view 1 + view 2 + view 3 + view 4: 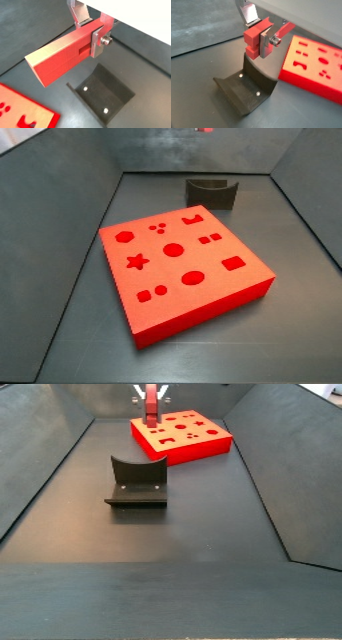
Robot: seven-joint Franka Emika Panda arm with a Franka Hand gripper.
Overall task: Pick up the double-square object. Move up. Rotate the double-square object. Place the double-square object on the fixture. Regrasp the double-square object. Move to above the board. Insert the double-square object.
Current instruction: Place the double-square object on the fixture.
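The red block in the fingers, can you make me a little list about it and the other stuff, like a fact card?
gripper: up in the air above the fixture, fingers shut on the double-square object
double-square object: red, held off the floor
fixture: dark, standing on the floor, nothing on it
board: big red slab with shaped holes, on the floor beside the fixture, apart from it

The end effector has flat silver plate fingers, one fastened with a small round screw; in a side view it shows as thin pale prongs.
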